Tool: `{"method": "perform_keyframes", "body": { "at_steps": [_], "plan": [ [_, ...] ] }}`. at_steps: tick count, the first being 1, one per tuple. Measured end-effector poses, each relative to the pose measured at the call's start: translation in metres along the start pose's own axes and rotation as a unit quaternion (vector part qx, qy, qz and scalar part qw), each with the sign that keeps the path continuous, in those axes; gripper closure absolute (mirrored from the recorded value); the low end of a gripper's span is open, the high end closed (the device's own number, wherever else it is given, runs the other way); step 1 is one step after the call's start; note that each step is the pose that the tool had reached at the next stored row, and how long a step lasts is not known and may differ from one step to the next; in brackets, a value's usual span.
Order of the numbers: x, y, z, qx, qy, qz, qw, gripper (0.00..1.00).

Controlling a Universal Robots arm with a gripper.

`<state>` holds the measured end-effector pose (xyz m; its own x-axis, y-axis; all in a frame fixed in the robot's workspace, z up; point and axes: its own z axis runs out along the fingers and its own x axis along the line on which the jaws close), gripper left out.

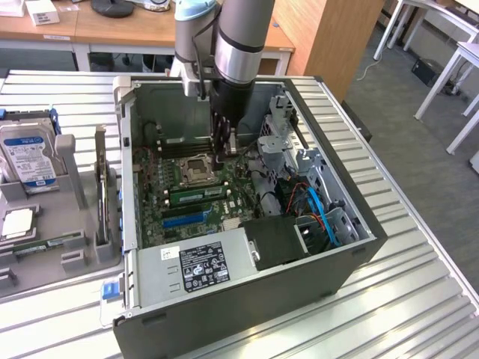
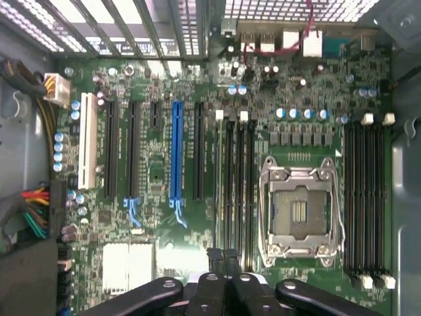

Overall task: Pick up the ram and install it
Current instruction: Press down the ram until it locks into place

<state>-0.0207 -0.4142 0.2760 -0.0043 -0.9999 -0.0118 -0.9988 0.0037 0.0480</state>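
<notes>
claw (image 1: pixel 223 152) pressed together, low inside the computer case (image 1: pixel 352 262) beside the processor socket (image 1: pixel 196 169) | ram (image 1: pixel 196 193) lies seated in a motherboard slot, near the case's middle | I'd press straight down, evenly.

Green motherboard (image 2: pixel 309 85) with black slots, one blue slot (image 2: pixel 175 151) and one white slot (image 2: pixel 87 148); silver socket frame (image 2: pixel 301 214). Green ram (image 1: pixel 196 193) with dark chips lies seated on the board. Black case (image 1: pixel 314 284), grey inside; silver power supply (image 1: pixel 198 269) bearing a black-and-white label. Blue cable (image 1: pixel 318 206) beside red and orange wires. Black gripper (image 2: pixel 223 260) on a grey arm (image 1: pixel 239 37). Silver hard drive (image 1: pixel 26 153) with blue-white label on a grey tray (image 1: pixel 67 262). Ribbed silver surface (image 1: pixel 419 299).
</notes>
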Motion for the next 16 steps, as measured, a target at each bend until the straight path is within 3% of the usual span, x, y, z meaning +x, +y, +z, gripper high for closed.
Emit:
{"method": "perform_keyframes", "body": {
  "at_steps": [10,16],
  "plan": [
    [0.000,-0.0172,-0.0006,0.0000,0.0000,0.000,1.0000,0.90],
    [0.000,-0.0191,-0.0004,0.0000,-0.0001,0.000,1.0000,0.90]
  ]
}}
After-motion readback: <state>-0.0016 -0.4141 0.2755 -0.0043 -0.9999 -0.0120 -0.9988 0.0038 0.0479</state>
